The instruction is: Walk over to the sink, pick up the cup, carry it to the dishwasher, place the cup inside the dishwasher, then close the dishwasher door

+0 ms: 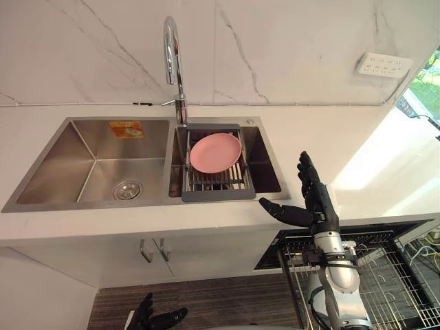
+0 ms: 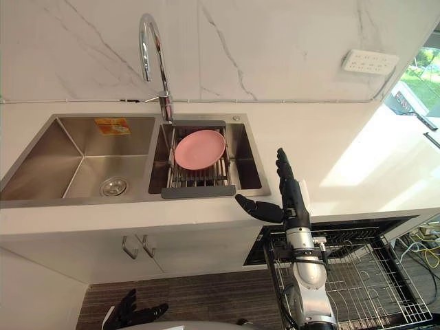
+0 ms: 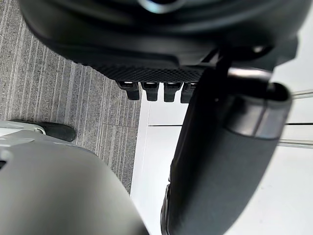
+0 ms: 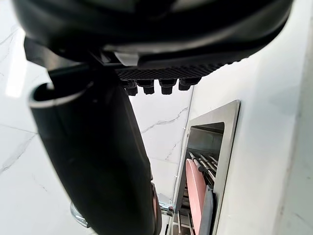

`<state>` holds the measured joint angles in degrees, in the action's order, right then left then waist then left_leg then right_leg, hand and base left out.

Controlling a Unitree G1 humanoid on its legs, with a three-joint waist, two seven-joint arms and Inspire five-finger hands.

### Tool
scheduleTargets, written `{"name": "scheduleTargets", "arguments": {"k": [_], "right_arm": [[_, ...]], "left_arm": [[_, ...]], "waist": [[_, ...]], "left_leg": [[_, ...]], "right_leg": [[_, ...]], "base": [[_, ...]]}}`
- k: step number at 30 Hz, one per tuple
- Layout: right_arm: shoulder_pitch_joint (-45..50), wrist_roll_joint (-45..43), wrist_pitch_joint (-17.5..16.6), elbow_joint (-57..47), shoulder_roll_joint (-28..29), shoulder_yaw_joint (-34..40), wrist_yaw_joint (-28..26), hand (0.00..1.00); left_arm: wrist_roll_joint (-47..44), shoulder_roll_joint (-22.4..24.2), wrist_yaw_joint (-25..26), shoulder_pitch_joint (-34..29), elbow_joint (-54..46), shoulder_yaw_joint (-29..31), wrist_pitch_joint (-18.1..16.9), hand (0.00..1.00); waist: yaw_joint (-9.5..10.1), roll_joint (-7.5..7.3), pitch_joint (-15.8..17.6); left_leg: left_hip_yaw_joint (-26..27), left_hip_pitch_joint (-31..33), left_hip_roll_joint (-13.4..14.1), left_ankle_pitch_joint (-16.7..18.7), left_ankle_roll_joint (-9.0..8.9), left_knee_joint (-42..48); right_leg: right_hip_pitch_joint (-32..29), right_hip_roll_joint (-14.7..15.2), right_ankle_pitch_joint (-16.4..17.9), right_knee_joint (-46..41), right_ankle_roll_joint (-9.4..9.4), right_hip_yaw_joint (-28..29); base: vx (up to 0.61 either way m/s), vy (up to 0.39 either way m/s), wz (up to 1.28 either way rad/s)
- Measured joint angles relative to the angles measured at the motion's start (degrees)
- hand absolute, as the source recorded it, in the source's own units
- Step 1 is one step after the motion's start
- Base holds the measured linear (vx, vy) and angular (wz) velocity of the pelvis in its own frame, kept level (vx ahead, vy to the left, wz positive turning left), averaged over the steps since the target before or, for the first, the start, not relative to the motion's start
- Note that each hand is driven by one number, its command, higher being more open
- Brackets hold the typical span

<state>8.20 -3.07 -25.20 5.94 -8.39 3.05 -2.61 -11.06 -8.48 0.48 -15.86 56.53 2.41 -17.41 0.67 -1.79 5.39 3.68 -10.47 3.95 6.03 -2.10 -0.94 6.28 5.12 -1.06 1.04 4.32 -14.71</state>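
My right hand (image 1: 313, 199) is raised over the front edge of the white counter, just right of the steel sink (image 1: 89, 148). Its fingers are straight and its thumb (image 4: 98, 161) sticks out toward the sink; it holds nothing. The sink's right basin carries a drain rack (image 1: 216, 184) with a pink plate (image 1: 215, 152) lying on it. The same plate (image 4: 195, 191) is seen edge-on past my right hand. My left hand (image 1: 155, 320) hangs low near the floor, fingers relaxed and empty. The dishwasher's wire rack (image 1: 392, 275) is pulled out below the counter at the lower right.
A tall chrome faucet (image 1: 172, 48) rises between the two basins. The left basin has a drain (image 1: 127, 190) and an orange sticker. A wall socket (image 1: 383, 65) is at the back right. Cabinet handles (image 1: 155, 249) sit under the sink.
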Motion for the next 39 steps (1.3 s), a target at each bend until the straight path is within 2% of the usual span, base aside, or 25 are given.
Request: {"name": "scheduleTargets", "arguments": {"k": [6,12,17,21,30,35,39], "right_arm": [[0.0,0.0,0.01,0.0,0.0,0.0,0.0,1.0],[0.05,0.53,1.51,-0.28,0.0,0.59,0.26,1.0],[0.28,2.05,3.11,-3.55,0.0,2.14,2.08,1.0],[0.08,3.27,3.13,-5.51,-0.06,3.32,2.77,1.0],[-3.66,10.29,3.26,-5.51,-1.76,3.42,3.59,1.0],[-6.22,16.96,4.9,-4.37,-3.98,2.83,5.27,1.0],[-9.16,21.06,6.04,-2.68,-5.22,2.06,6.43,1.0]], "left_arm": [[0.0,0.01,0.0,-0.02,0.0,0.0,0.0,1.0],[0.23,0.04,-0.34,-0.2,0.01,0.01,0.0,1.0],[1.89,0.29,-0.67,-0.31,0.03,0.01,-0.01,1.0],[2.16,0.28,-0.7,-0.78,-0.13,0.0,-0.02,1.0],[3.83,0.29,-0.74,-2.27,-0.22,-0.02,0.05,1.0],[4.32,0.21,-0.76,-2.31,-0.7,-0.08,0.25,1.0],[4.34,0.17,-0.77,-2.38,-1.25,-0.31,0.6,1.0]], "waist": [[-0.03,0.01,0.01],[-0.1,0.09,-0.01],[-0.09,0.37,-0.2],[0.07,0.34,-1.03],[0.6,0.41,-1.28],[1.41,0.36,-1.45],[1.63,0.37,-1.44]], "left_leg": [[0.21,-0.03,0.0,0.03,-0.05,-0.01],[1.52,-0.15,0.02,0.19,-0.3,-0.6],[5.24,-0.01,-0.08,0.09,-1.16,-0.99],[5.16,-0.05,-0.47,-0.96,-2.28,-1.9],[4.58,-0.23,-0.56,-2.22,-1.07,-3.97],[4.38,-0.11,-1.07,-3.01,-0.06,-4.27],[4.21,0.07,-1.13,-3.32,-0.02,-4.28]], "right_leg": [[-0.03,-0.01,0.0,0.01,0.0,0.15],[-0.14,0.05,-0.01,0.02,0.02,0.52],[-0.04,0.74,0.07,0.0,0.19,0.08],[0.27,1.36,0.34,-0.07,0.58,-1.4],[0.56,1.49,0.41,-0.17,0.67,-2.99],[0.56,1.98,0.37,-0.18,0.73,-3.36],[0.57,2.02,0.37,-0.13,0.74,-3.77]], "base": [[0.0,0.0,-0.01],[0.0,0.0,-0.02],[-0.01,0.013,0.04],[-0.01,0.01,0.2],[-0.06,-0.016,0.1],[-0.02,0.002,0.04],[-0.02,-0.009,0.06]]}}
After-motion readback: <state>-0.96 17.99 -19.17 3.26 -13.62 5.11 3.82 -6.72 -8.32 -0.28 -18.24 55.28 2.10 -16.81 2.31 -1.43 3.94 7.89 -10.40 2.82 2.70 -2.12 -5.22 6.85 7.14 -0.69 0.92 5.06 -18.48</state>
